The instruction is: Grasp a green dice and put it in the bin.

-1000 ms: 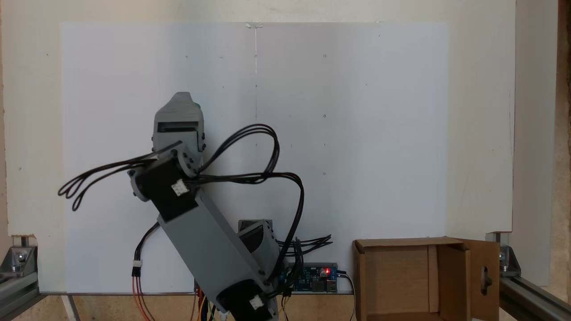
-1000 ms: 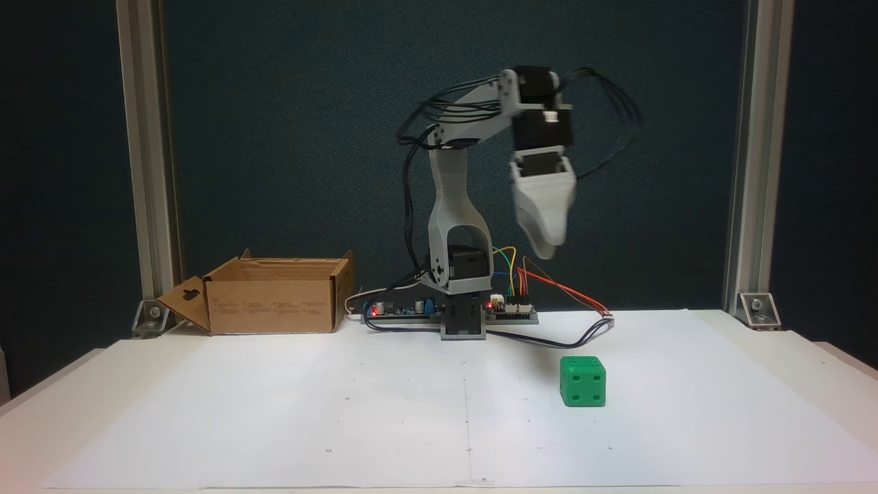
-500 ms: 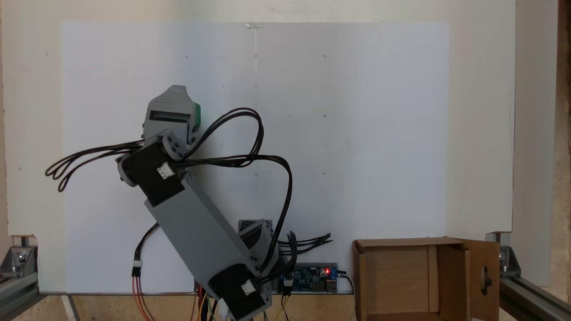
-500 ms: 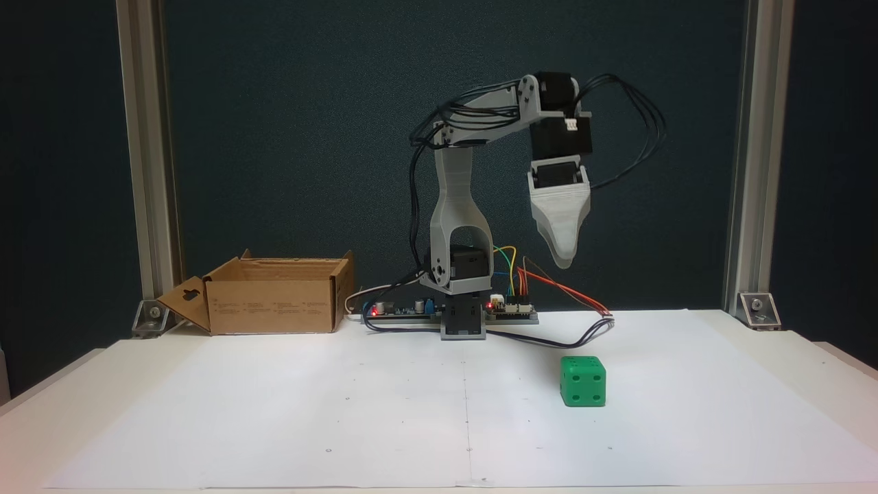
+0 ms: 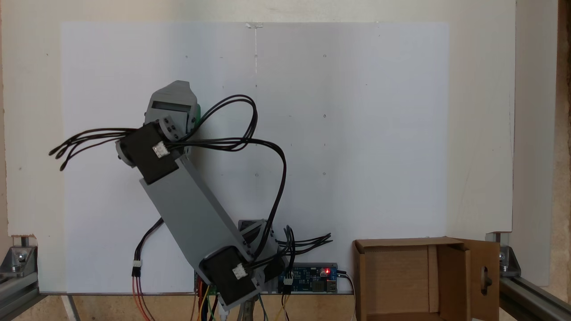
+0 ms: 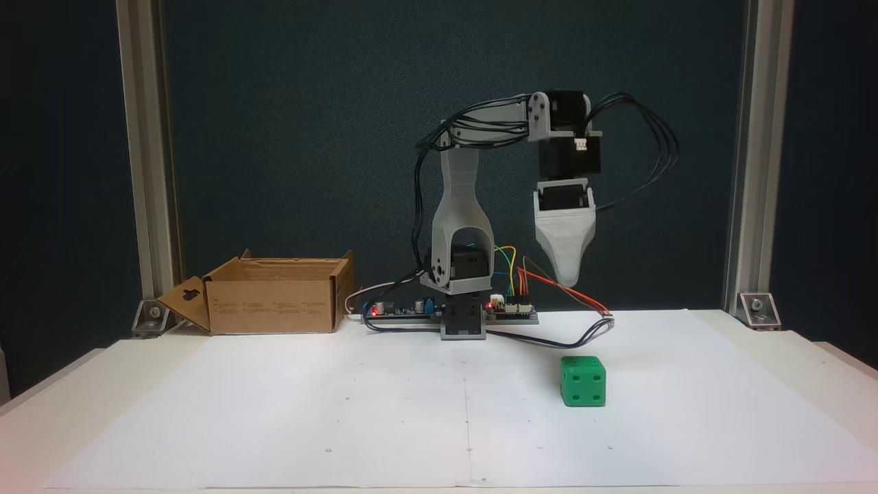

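Note:
The green dice (image 6: 583, 381) rests on the white paper, right of centre in a fixed view. From above, only a green sliver of the dice (image 5: 197, 111) peeks out beside the grey gripper shell. My gripper (image 6: 566, 280) hangs pointing straight down, well above the dice and slightly left of it. A single tip shows, so its jaws cannot be judged. Seen from above, the gripper (image 5: 175, 89) covers most of the dice. The bin (image 6: 274, 302), a brown cardboard box, stands at the table's back left; the bin (image 5: 401, 243) is open-topped with a holed flap.
The arm's base and circuit boards (image 6: 473, 312) sit at the back middle, with loose wires (image 6: 569, 329) trailing onto the paper near the dice. Aluminium posts (image 6: 144, 171) frame both sides. Black cable loops (image 5: 241, 133) swing off the wrist.
The arm has stretched outward and dropped; the gripper has moved toward the dice and lower, from tilted to pointing straight down. The dice and bin have stayed put.

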